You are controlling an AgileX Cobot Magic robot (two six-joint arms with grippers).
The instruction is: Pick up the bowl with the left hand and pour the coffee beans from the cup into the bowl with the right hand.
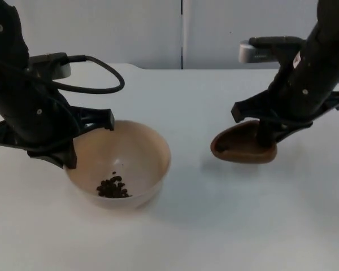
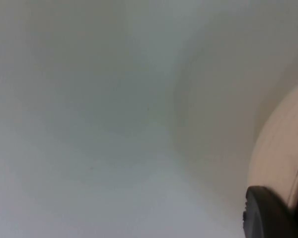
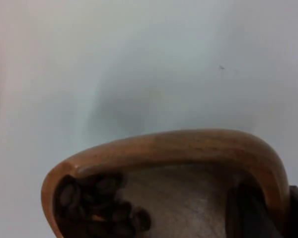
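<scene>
A cream bowl (image 1: pixel 137 151) with a small heap of coffee beans (image 1: pixel 113 187) in its bottom sits left of the table's middle. My left gripper (image 1: pixel 70 148) is shut on the bowl's left rim; in the left wrist view the bowl's outer wall (image 2: pixel 283 148) shows beside a black fingertip (image 2: pixel 268 215). To the right, my right gripper (image 1: pixel 265 135) is shut on the right side of a brown wooden cup (image 1: pixel 240 148), which tilts with its mouth toward the bowl. The right wrist view shows the cup's rim (image 3: pixel 179 144) and several beans (image 3: pixel 97 206) still inside.
The white table (image 1: pixel 214 226) stretches bare in front of and between the bowl and the cup. The grey partition wall (image 1: pixel 181 31) closes the back.
</scene>
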